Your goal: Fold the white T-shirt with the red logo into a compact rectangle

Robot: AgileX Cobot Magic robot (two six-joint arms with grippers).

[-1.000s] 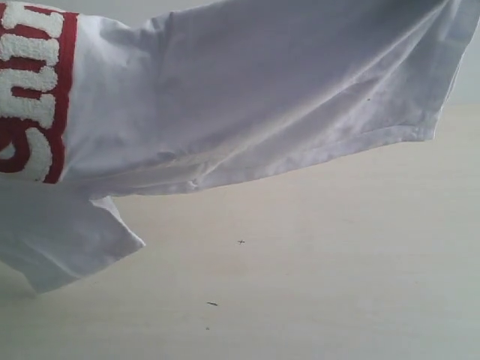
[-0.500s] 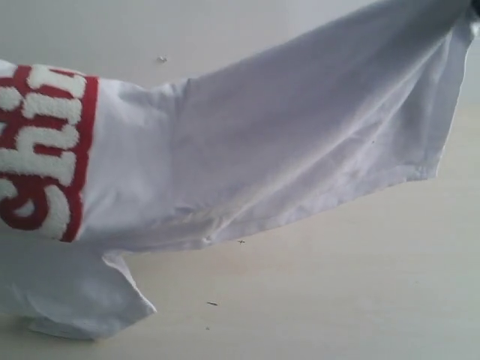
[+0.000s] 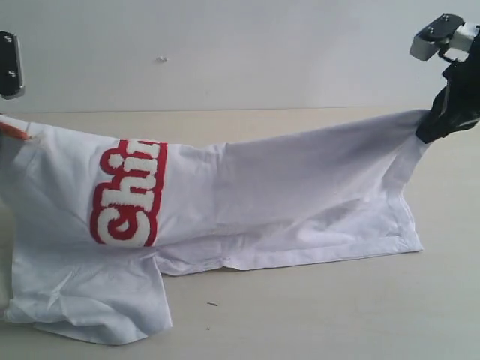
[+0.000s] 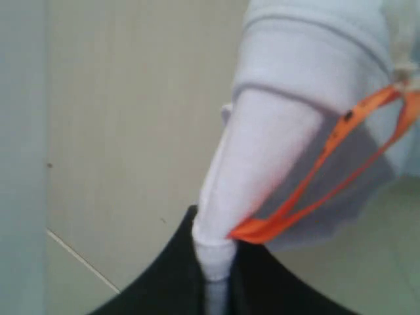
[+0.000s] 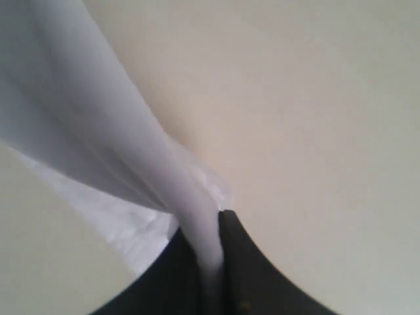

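The white T-shirt (image 3: 270, 195) hangs stretched sideways between both grippers, its lower edge and one sleeve (image 3: 90, 300) resting on the table. The red logo (image 3: 129, 193) stands vertically left of the middle, showing "Chin". My left gripper (image 4: 213, 259) is shut on the collar, right by the orange neck tag (image 4: 328, 170); in the exterior view only part of that arm (image 3: 9, 64) shows at the left edge. My right gripper (image 3: 435, 124) is shut on the hem corner, raised above the table at the right, with the cloth (image 5: 190, 216) pinched between its black fingers.
The pale wooden table (image 3: 337, 315) stretches in front of and to the right of the shirt. A grey wall (image 3: 225, 52) rises behind it. The right arm's camera head (image 3: 442, 34) sits at the top right corner.
The shirt has dropped lower and away from the camera; its bottom edge and sleeve now lie on the table. The logo slid right and both arms have come into view.
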